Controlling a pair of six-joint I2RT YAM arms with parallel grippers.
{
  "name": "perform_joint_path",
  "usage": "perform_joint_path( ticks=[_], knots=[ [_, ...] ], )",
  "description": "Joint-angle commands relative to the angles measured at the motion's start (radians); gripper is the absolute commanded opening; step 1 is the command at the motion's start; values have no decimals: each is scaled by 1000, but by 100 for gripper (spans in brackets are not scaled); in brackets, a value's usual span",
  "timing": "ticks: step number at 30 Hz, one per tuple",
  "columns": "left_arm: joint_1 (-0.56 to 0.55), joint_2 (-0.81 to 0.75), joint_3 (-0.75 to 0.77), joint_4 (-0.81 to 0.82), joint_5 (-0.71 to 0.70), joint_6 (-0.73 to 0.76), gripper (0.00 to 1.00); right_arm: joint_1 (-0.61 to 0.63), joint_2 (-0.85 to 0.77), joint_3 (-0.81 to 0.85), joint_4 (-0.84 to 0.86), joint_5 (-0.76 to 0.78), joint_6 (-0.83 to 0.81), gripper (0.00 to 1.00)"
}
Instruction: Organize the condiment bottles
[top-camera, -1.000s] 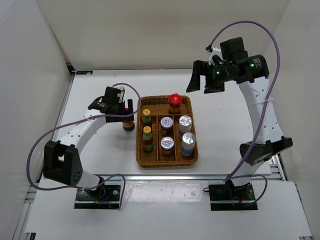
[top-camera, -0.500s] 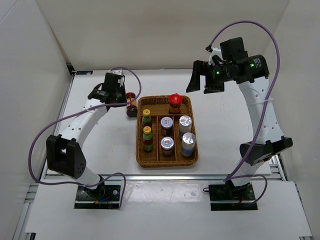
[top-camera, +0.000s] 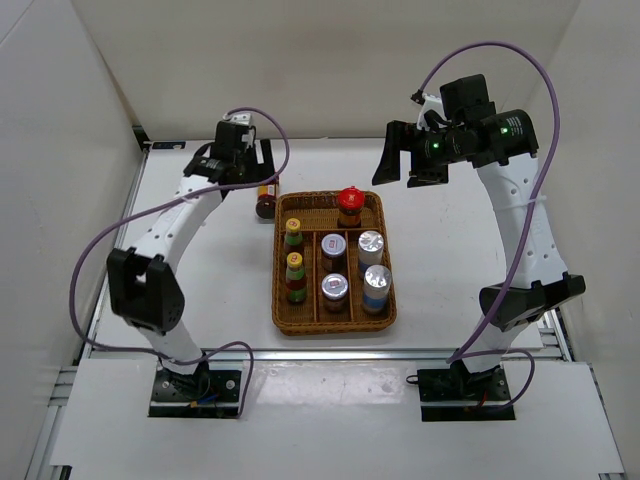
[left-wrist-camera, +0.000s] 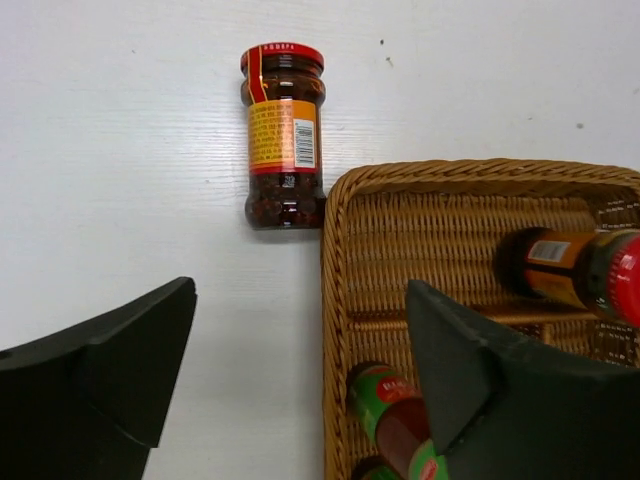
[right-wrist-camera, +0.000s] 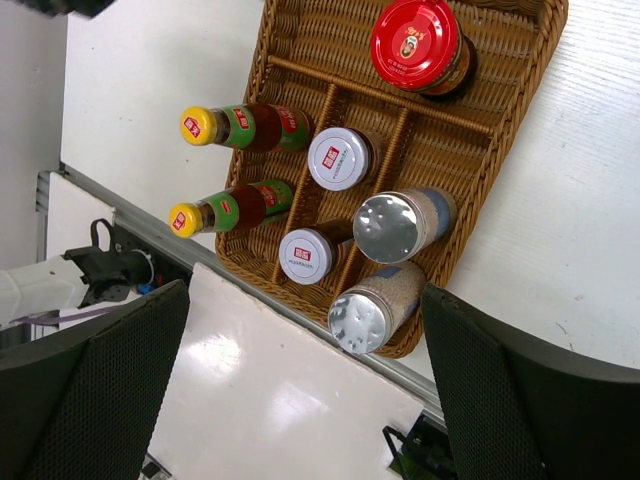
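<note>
As the red-lidded jar (left-wrist-camera: 284, 135) lies on its side just outside the wicker tray's (left-wrist-camera: 335, 300) corner, its length square to the closing line, the nearer left gripper (left-wrist-camera: 300, 295) gapes empty. The right gripper (right-wrist-camera: 305, 292), also spread wide, hovers off the tray's opposite side.

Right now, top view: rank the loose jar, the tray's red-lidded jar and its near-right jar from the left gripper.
From the left gripper:
1. Loose jar, on the table left of the tray.
2. Red-lidded jar, tray's far end.
3. Near-right jar, tray's near right corner.
</note>
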Motion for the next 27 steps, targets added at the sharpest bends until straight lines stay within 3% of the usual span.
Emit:
perform_joint_path(
  ticks=[1,5,10,17,27],
  knots=[
    [-3,84,89,-16,25,-10,100,-3,-18,-3,-226,-1,-10,100],
    [-3,231,228,-28,47,8,100,-3,-38,-4,-226,17,-10,100],
    [-3,468,525,-131,59,9,100,-3,-58,29,-226,62,-10,100],
    [17,751,790,-263,34,-33,100,-3,-105,-16,-226,140,-28,100],
    [55,781,799,-273,30,4,100,-3,-190,-108,-246,192,-8,100]
  ],
)
